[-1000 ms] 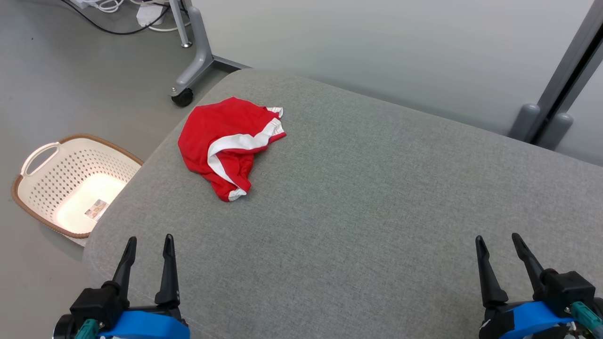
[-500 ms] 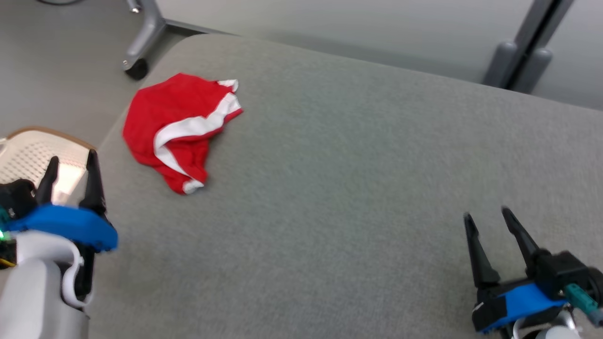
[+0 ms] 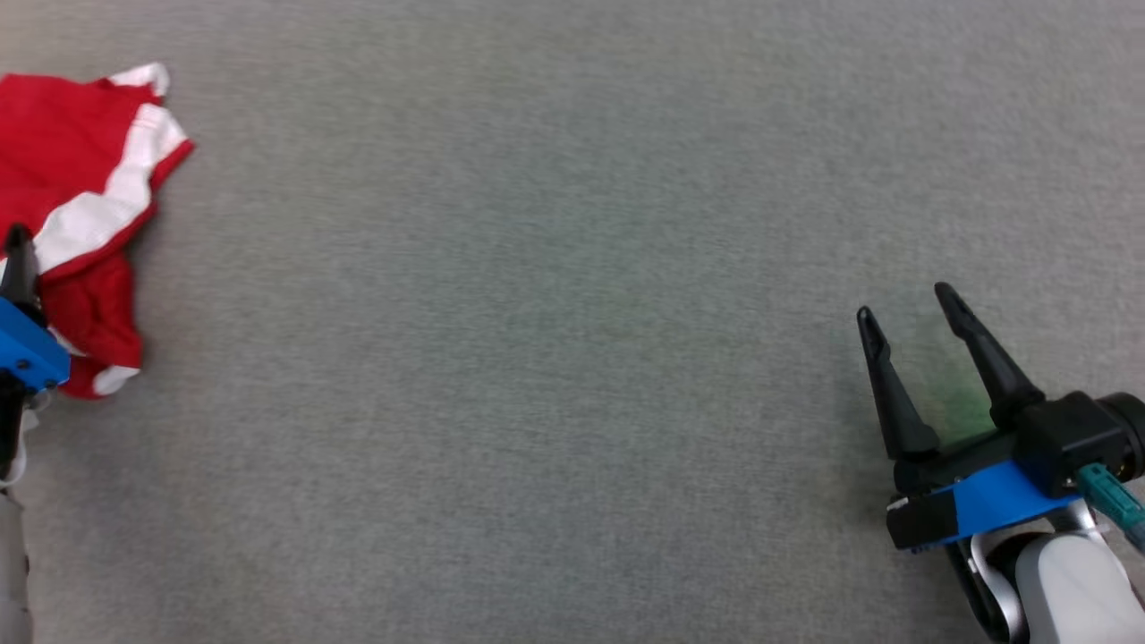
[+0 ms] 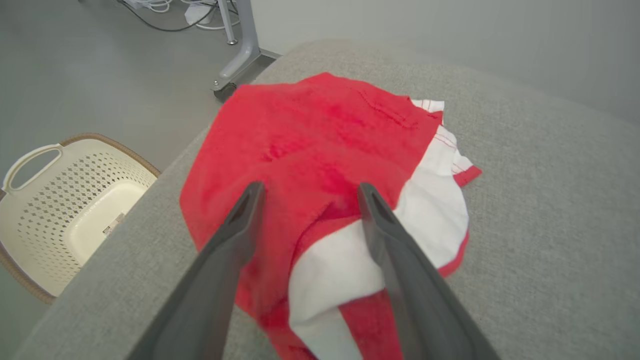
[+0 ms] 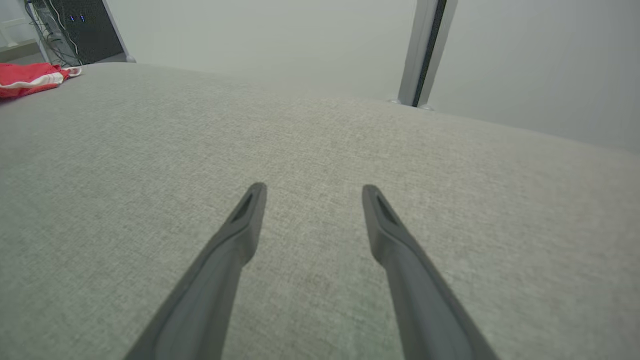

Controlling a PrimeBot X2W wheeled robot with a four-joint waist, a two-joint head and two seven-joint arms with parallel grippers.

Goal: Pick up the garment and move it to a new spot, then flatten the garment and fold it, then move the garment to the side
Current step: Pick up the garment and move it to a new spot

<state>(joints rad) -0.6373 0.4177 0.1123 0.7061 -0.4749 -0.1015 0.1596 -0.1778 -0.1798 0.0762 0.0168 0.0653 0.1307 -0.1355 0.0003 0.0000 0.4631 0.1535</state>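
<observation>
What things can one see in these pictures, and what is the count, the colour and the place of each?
garment: one, red with a white band, crumpled on the left part of the cushion.
cushion: one, grey fabric, under the garment and both grippers.
basket: one, cream with a brown rim, on the floor beside the cushion.
wheeled leg: one, grey, on the floor beyond the cushion.
cables: several, white and black, on the floor near the wheeled leg.
post: one, grey and black, behind the cushion.
left gripper: one, dark fingers, open, over the garment.
right gripper: one, dark fingers, blue band, open, over bare cushion.
</observation>
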